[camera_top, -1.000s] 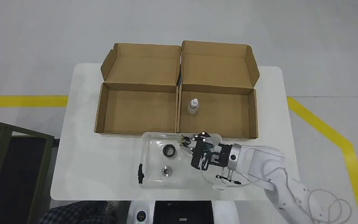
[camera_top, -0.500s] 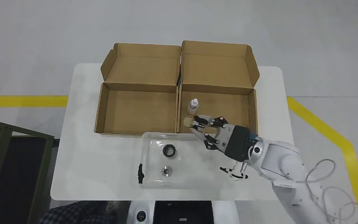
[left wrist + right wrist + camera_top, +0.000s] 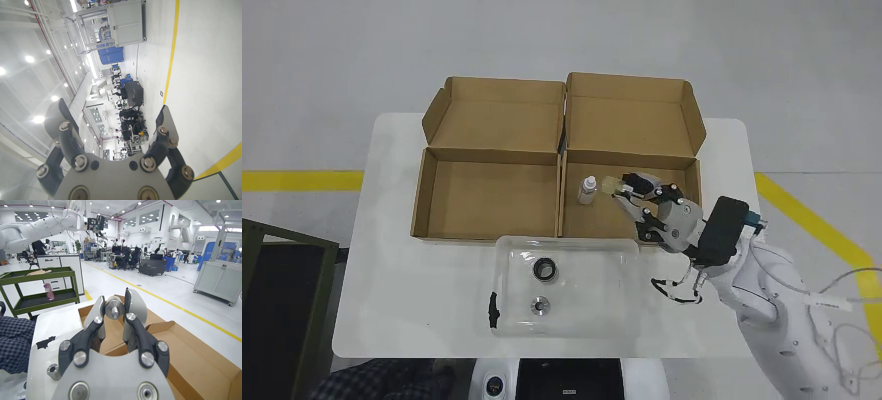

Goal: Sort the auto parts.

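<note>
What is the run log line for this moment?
right gripper: shut on metal part, above right box | left gripper: open, empty | clear tray: two parts inside

Two cardboard boxes stand side by side on the far half of the table (image 3: 392,300), walls touching: left box (image 3: 487,200) and right box (image 3: 682,215). A small bottle (image 3: 587,189) stands in the right box by its left wall. The right gripper (image 3: 627,190), clamping a metal part (image 3: 114,310), hangs over that box, just right of the bottle. Before the boxes lies a tray (image 3: 617,320) holding a ring (image 3: 545,269) and, nearer the front, a bushing (image 3: 539,306).
</note>
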You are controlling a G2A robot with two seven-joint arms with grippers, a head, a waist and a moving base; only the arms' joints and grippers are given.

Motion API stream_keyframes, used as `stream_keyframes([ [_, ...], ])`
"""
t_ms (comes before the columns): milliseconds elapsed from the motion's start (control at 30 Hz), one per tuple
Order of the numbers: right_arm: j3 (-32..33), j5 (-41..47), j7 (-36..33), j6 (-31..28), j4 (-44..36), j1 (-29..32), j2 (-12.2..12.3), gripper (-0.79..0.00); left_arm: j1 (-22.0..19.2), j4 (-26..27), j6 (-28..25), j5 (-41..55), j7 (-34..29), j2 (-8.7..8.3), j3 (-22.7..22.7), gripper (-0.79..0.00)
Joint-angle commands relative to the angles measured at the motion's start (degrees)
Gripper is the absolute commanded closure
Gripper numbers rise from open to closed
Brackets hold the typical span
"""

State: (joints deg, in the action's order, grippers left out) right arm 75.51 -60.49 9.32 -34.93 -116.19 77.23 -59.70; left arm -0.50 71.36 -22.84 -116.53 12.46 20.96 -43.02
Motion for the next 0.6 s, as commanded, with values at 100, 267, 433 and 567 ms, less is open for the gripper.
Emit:
stream_keyframes([
  [100, 0.4, 0.4, 1.0, -0.3, 0.4, 0.0, -0.1, 0.000, 0.0, 0.0, 0.0, 0.0, 0.0, 0.00, 0.0, -0.785],
  [267, 1.4, -3.4, 0.7, -0.4, 1.4, 0.1, -0.1, 0.000, 0.0, 0.0, 0.0, 0.0, 0.0, 0.00, 0.0, -0.785],
  [433, 2.1, -5.5, -2.5, -0.9, 2.6, 0.4, 0.1, 0.000, 0.0, 0.0, 0.0, 0.0, 0.0, 0.00, 0.0, -0.785],
  [567, 2.5, -7.0, -7.0, -2.9, 3.8, -0.6, 0.3, 0.000, 0.0, 0.0, 0.0, 0.0, 0.0, 0.00, 0.0, -0.785],
])
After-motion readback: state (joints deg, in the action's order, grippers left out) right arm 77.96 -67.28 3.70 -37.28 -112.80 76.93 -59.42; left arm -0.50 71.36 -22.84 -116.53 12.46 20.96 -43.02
